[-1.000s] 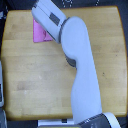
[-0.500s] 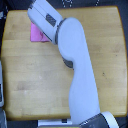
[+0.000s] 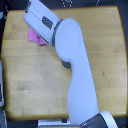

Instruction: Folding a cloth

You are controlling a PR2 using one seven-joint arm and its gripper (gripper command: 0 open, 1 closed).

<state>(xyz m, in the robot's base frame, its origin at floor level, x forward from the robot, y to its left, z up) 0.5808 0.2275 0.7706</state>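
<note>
The cloth [image 3: 35, 36] is lying near the wooden table's [image 3: 30, 80] far edge on the exterior view's left, mostly hidden, its direction unclear. The white arm [image 3: 70, 55] is covering the gripper, so I cannot tell how the jaws are standing.

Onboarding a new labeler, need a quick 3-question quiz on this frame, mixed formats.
1. True or false: the cloth lies fully uncovered on the table.
2. Multiple choice: where is the cloth? A) near the exterior view's upper left B) table centre C) the exterior view's lower right
3. Short answer: can the gripper's state be read from this view?

Key:
1. False; the arm hides part of it.
2. A
3. No; the gripper cannot be made out in this view.
</note>
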